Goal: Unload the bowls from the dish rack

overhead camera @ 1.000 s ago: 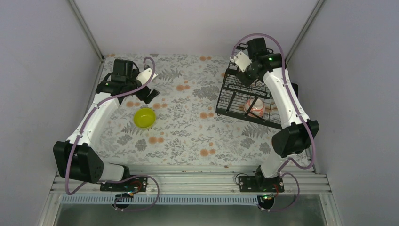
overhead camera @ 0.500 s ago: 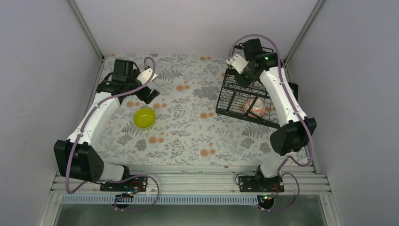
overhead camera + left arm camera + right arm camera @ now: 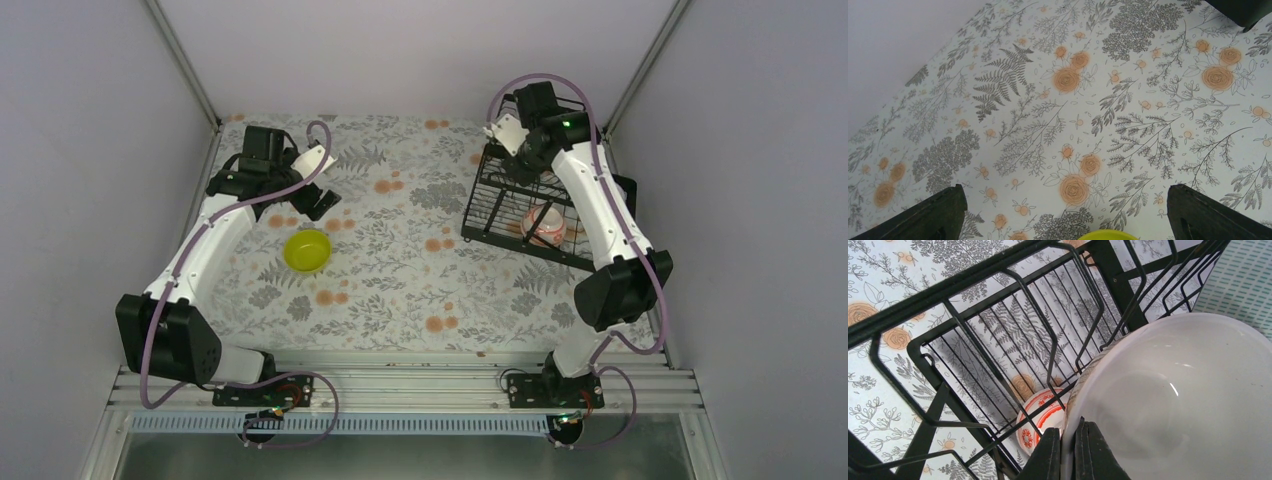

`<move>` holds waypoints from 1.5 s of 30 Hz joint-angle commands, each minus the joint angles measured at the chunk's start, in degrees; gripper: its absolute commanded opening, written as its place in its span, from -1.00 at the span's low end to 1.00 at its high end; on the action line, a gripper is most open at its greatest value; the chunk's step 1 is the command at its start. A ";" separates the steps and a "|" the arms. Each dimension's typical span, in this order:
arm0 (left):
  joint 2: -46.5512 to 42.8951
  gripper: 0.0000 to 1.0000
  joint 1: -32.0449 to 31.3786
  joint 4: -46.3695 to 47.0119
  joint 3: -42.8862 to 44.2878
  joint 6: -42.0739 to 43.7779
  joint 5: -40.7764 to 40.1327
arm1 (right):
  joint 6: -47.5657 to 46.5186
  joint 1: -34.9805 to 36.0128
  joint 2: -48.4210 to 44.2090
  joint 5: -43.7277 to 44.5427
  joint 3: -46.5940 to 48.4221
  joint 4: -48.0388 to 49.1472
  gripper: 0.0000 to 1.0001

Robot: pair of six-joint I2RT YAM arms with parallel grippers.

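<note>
At right gripper (image 3: 1068, 442): clenched on rim of plain white bowl (image 3: 1173, 400), one finger inside the rim, the other outside. Bowl tipped on edge, hollow side toward wrist camera, filling the space right of the fingers. Hard by bowl's left edge: bent wire prongs of black dish rack (image 3: 1109, 270). Bowl inside rack, at its far upper end in top view. Below and left of fingertips, past the rack wires, on lower level: white bowl with red-orange pattern (image 3: 1040, 422), clear of the gripper, close under white bowl's edge. Contact between the two bowls: cannot tell. Beyond the wires, floral tabletop (image 3: 878, 270).

At left gripper (image 3: 1070, 212): released, fingers (image 3: 928, 217) spread wide, nothing between them but tabletop. Hanging above the table, well apart from rack, far off to its left. Lime-yellow bowl (image 3: 1108, 235) just under the gap between fingertips in wrist view, only its top rim in sight, touching neither finger. In top view: upright on table, just on the base side of this gripper.
</note>
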 commanded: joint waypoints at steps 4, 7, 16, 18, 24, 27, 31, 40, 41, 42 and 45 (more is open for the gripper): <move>0.26 1.00 -0.16 1.11 0.65 -0.79 0.98 | -0.41 -0.96 -1.79 6.86 6.10 1.30 -0.92; -0.46 1.00 -0.17 1.62 0.34 -1.01 0.81 | -0.62 -0.37 -2.70 6.66 8.59 2.09 -0.93; -0.84 1.00 -0.15 1.68 0.41 -0.91 -0.13 | -1.13 1.53 -3.50 4.41 12.36 2.85 -0.93; -1.30 1.00 -0.16 2.60 -0.02 -1.19 -1.48 | -1.51 2.76 -5.28 4.11 12.89 3.93 -0.93; -3.06 1.00 0.01 4.92 -0.54 -1.15 -4.75 | -1.50 10.10 -2.89 5.88 18.33 1.79 -0.93; -3.59 1.00 0.69 5.14 0.26 -1.16 -5.19 | -1.18 14.32 -0.56 7.65 20.42 1.09 -0.93; -3.57 1.00 3.01 4.97 1.79 -0.96 -5.00 | -0.37 19.35 1.99 8.02 22.42 1.60 -0.93; -4.65 1.00 8.85 4.57 3.05 -0.54 -4.32 | 2.34 28.38 8.15 1.48 19.46 3.39 -0.93; -4.82 1.00 9.45 4.84 2.67 -0.54 -4.27 | 2.46 28.93 8.99 0.46 18.72 3.94 -0.93; -5.05 1.00 9.76 5.06 2.17 -0.49 -4.31 | 2.56 29.54 9.91 -0.69 17.98 4.40 -0.93; -5.79 1.00 10.53 6.15 0.50 -0.37 -5.09 | 2.89 31.12 13.22 -1.69 16.15 6.27 -0.93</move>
